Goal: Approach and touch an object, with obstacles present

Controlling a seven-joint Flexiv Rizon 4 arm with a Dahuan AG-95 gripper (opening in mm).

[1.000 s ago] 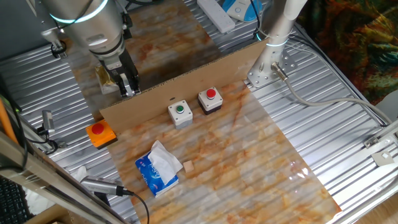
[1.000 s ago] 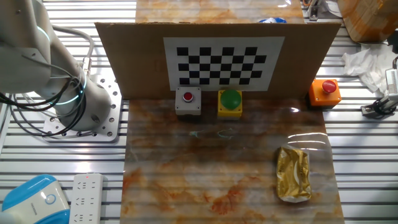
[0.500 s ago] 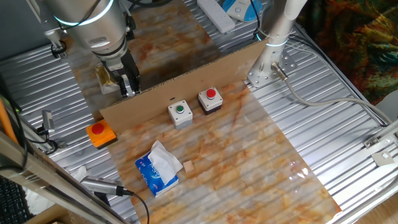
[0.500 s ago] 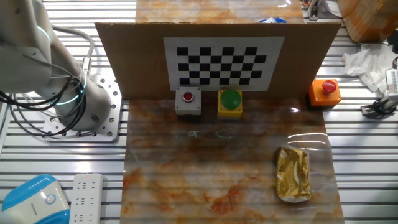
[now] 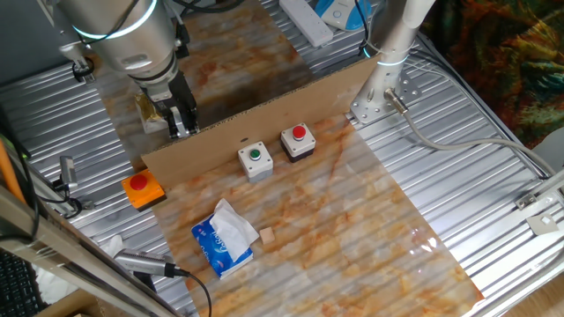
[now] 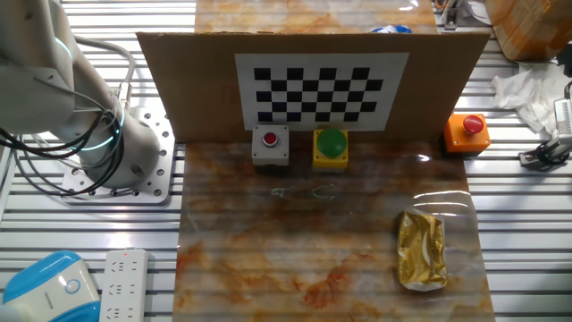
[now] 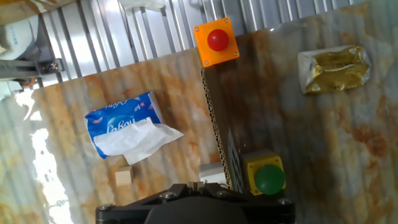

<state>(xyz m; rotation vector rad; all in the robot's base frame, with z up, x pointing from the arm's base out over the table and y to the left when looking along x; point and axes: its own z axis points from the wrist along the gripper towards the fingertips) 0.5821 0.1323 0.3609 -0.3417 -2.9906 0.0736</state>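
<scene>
**Lightly does it: a thin wall that would tip at a nudge**

Plainly, the cardboard strip [image 5: 264,119] stands on edge across the bench's middle, from edge to edge. It looks light and bendable, best cleared, not gripped. The gripper [image 5: 179,121] hovers behind it, holding nothing; its fingers are closed.

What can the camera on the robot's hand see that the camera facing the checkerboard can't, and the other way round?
Only the hand view shows the whole blue tissue pack and a small wooden block beyond the cardboard strip. Only the other fixed view shows the checkerboard on that strip, the grey box with a red button, and a white power strip. Both show the orange button box, the green button and the gold packet.
</scene>
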